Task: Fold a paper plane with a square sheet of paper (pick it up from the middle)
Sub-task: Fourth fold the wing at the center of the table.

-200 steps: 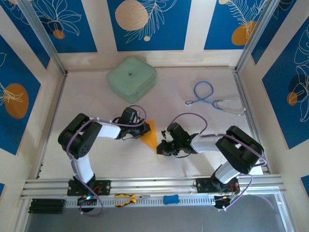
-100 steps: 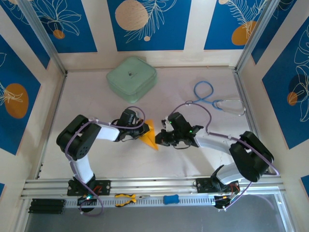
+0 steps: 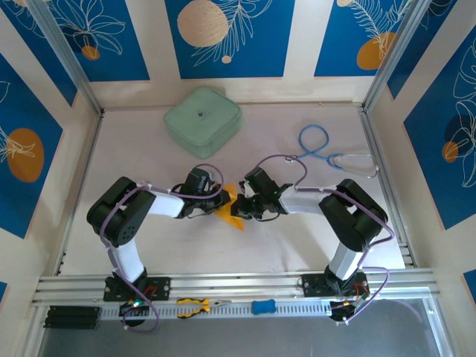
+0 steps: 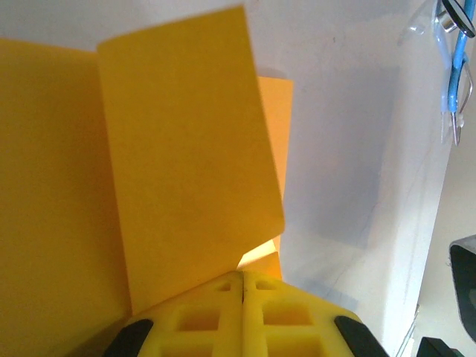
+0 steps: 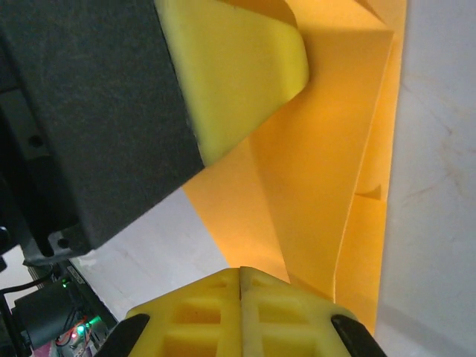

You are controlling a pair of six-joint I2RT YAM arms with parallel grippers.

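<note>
Item: thin orange-yellow paper sheet (image 3: 233, 216), part-folded, centre frame on white surface (image 3: 297, 256). Light, limp, crease-prone; best pinched along folded edges. Left jaws closed on it; right jaws closed alongside.

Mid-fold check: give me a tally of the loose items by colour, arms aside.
Orange-yellow: 1 (paper)
Mint-green: 1 (case)
Blue: 2 (stethoscope, block on the rail)
Yellow-handled: 1 (pliers)
Total: 5
</note>
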